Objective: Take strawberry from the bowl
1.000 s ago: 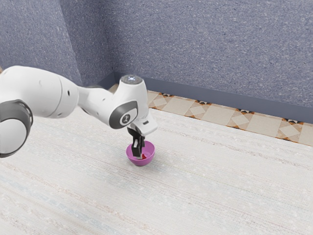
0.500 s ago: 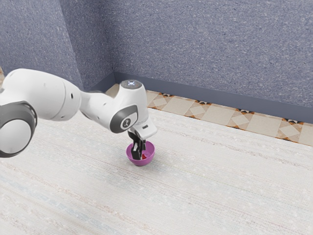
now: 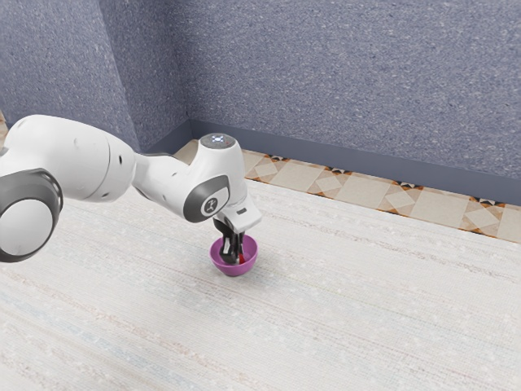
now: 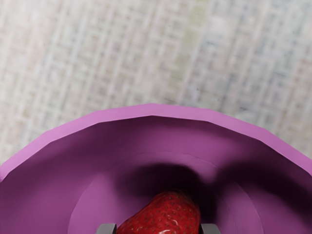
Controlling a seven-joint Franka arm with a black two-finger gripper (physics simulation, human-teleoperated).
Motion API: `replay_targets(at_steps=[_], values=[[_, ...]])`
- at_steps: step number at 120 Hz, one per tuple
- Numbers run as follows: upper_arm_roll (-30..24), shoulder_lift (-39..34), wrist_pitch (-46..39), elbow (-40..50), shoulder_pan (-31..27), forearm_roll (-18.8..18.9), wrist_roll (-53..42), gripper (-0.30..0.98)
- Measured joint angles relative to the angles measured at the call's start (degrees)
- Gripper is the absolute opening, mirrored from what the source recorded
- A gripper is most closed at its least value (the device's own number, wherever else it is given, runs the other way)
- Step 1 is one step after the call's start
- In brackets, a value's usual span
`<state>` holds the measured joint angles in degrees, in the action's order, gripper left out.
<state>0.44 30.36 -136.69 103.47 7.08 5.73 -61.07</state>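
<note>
The strawberry [image 4: 170,217] is pinched on both sides by the gripper [image 3: 235,259], ready to be lifted. The bowl [image 4: 153,110] isn't held.

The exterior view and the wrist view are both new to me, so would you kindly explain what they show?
The white machine is a robot arm with a black two-finger tool at its end. The exterior view comes from a camera at the arm's side: the arm enters from that view's left and reaches down into a purple bowl standing on the pale table. The wrist view comes from a camera on the arm's hand, looking into that same bowl. There you see a red strawberry with a finger touching it on either side, so it is held, though within the bowl.
</note>
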Motion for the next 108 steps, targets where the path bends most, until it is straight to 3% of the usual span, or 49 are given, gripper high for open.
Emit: replay_targets(at_steps=[26, 48, 69, 92, 108], values=[[0.01, -4.35, -0.27, 2.53, 0.60, 0.16, 0.84, 0.09], [-0.69, -12.84, -0.44, 10.08, 7.55, 0.76, 4.44, 0.07], [-1.37, -11.57, -0.75, 10.86, 12.73, 1.10, 8.86, 0.06], [-1.42, -7.70, -1.63, 10.49, 13.73, 1.02, 12.97, 0.07], [-1.44, -7.86, -1.72, 10.38, 13.91, 0.46, 15.05, 0.30]])
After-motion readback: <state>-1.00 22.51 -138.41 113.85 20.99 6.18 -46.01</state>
